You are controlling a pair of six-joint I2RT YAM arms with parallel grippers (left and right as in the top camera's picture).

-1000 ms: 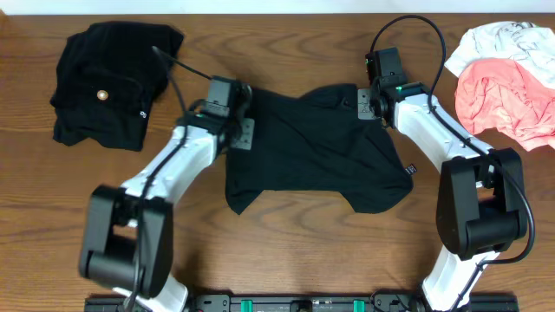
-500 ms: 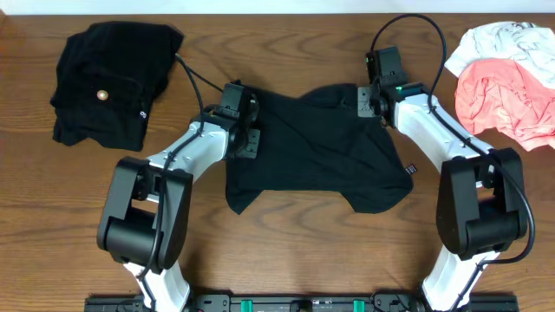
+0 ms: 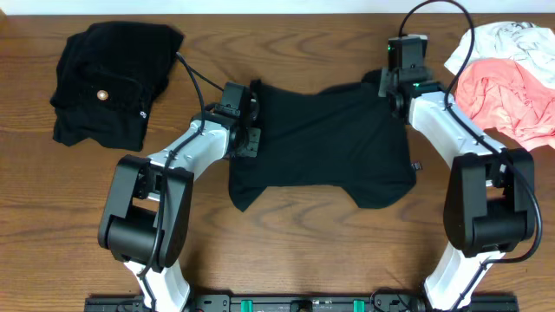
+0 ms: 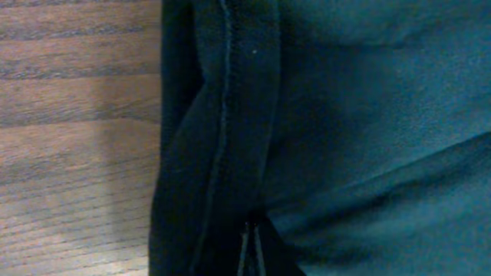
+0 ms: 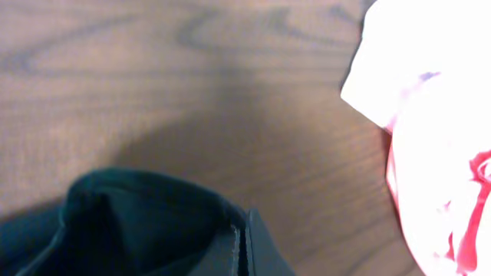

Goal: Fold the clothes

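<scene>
Across mid-table, the right gripper [image 5: 244,247], clamped on the black shirt [image 3: 321,139], has moved outward, stretching it flatter. The left gripper [image 4: 249,249] presses down on its left hem.

Your overhead cam looks straight down from well above, taking in most of the table [image 3: 286,251]. Your left wrist cam faces down, very close on the black shirt [image 4: 368,115] edge. Right wrist cam, higher up, shares that shirt and the white garment [image 5: 414,54] with overhead.
</scene>
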